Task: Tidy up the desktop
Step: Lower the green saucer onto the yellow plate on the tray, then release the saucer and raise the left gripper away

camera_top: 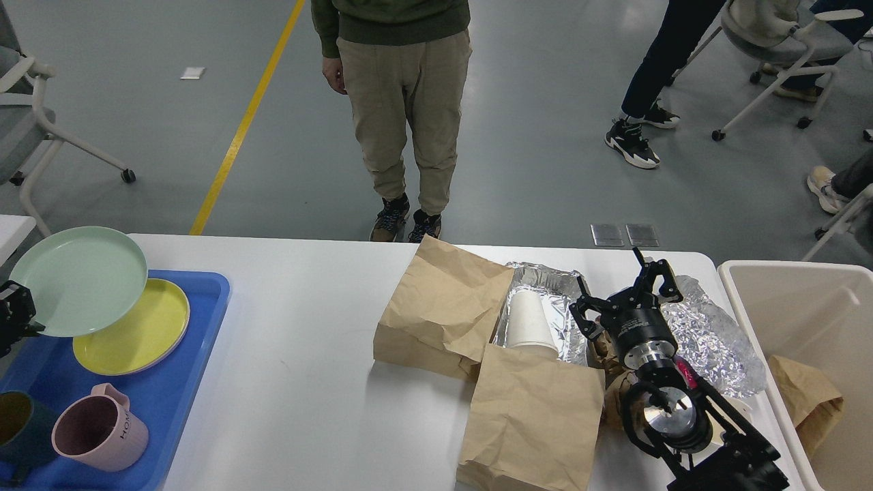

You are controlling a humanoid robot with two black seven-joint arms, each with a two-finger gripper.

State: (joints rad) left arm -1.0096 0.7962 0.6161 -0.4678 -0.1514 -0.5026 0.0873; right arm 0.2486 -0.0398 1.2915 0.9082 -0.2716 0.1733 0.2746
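You see the desktop (293, 382) stretching white across the whole lower view, from the blue tray (198, 341) on its left end to the beige bin (743, 300) standing just past its right edge.

Your left gripper (24, 326) shows only as a dark sliver at the left edge. It pinches the near rim of a green plate (78, 279), which is tilted over the tray and overlaps a yellow plate (146, 327) lying flat in it. Nearer to you in the tray stand a pink mug (102, 433) and, partly cut off by the frame, a dark cup (17, 423).

Your right gripper (624, 290) hovers over the clutter on the right half of the desktop, fingers spread wide and holding nothing. Around it lie crumpled foil (709, 341) and a foil tray (545, 286) with a white paper cup (528, 320) lying on its side in it. Two brown paper bags rest on the desktop: one bag (440, 310) left of the foil tray, a second bag (532, 416) nearer you, its edge overlapping the first.

Inside the bin sits another crumpled brown bag (805, 399). A person (402, 102) stands just beyond the far edge.
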